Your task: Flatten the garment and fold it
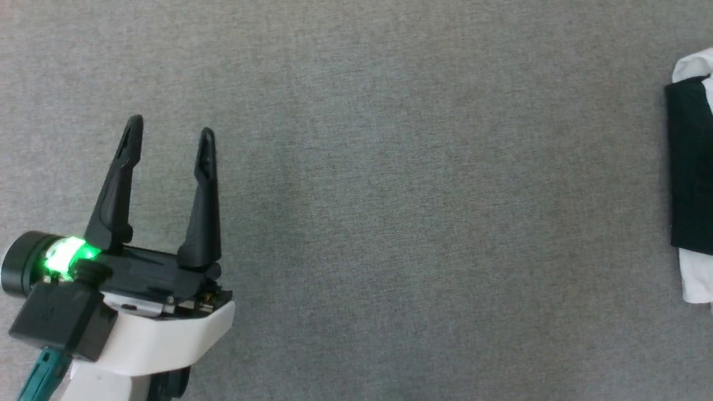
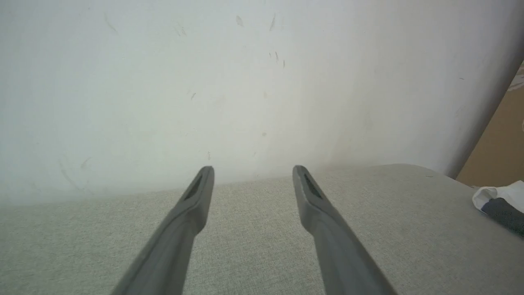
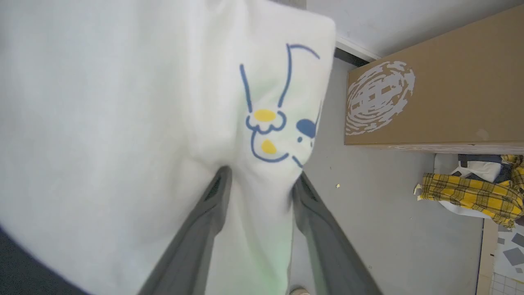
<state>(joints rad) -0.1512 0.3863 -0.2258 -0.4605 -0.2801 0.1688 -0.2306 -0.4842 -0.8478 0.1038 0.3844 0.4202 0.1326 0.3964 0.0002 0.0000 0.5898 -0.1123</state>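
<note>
soft cloth garment (image 3: 102,102) — matt woven surf. (image 1: 390,167)

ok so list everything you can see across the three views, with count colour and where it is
garment: one, white and black, right edge of the head view on the surface; the white cloth with a blue and yellow print close to the right wrist camera is probably part of it
grey fabric surface: one, grey, under the left gripper
wall: one, white, behind the surface in the left wrist view
cardboard box: one, brown with a white print, upper right of the right wrist view
plaid cloth: one, yellow and dark, on a pile at that view's right
floor: one, grey, below the box
left gripper: one, dark, lower left of the head view, open, holding nothing
right gripper: one, dark, fingers apart with white cloth between them
</note>
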